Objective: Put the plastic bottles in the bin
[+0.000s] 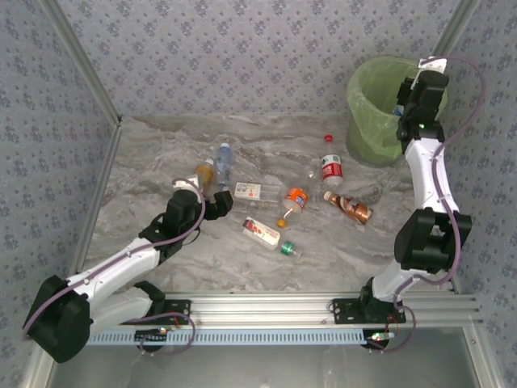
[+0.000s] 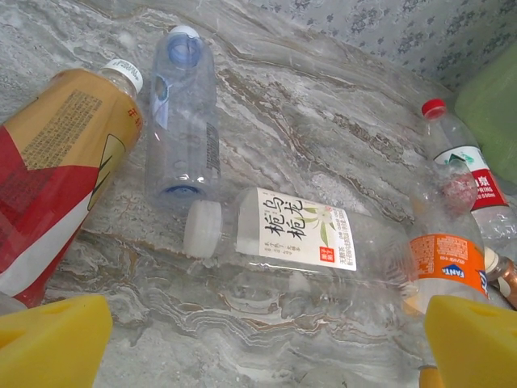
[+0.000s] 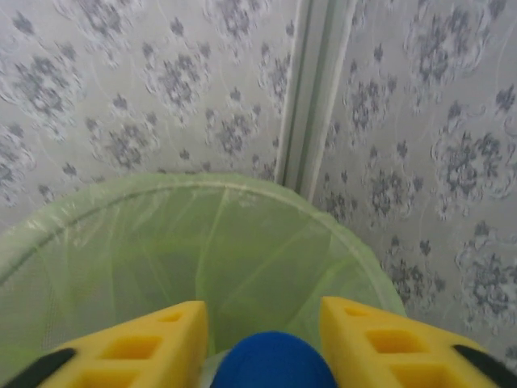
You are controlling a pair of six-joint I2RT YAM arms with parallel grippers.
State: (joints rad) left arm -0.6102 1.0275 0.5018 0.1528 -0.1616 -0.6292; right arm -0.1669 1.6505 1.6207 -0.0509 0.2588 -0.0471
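Your right gripper [image 3: 262, 327] is up over the mouth of the bin [image 3: 97, 242], its yellow fingers [image 3: 145, 347] pinching a blue-capped bottle [image 3: 272, 365] (only the rounded cap shows between them, so the body and label cannot be made out). The green liner sits directly below that cap, and the bin itself stands in the far right corner of the marbled table [image 1: 153, 153]. Your left gripper [image 2: 258, 343] hovers low over the table with its fingers spread wide and nothing between them. Just ahead of it a white-labelled bottle [image 2: 295, 233] lies on its side, its white cap pointing to the left of the wrist view. Beyond that lie a clear bottle [image 2: 184, 121] and, beside it at the left, a tan and red bottle [image 2: 56, 178]. To the right you have an orange-labelled bottle [image 2: 446, 263] and, further back, a red-capped bottle [image 2: 464, 166] with a red and white label. From above, a coppery brown bottle [image 1: 349, 208] lies nearest the bin, apart from it.
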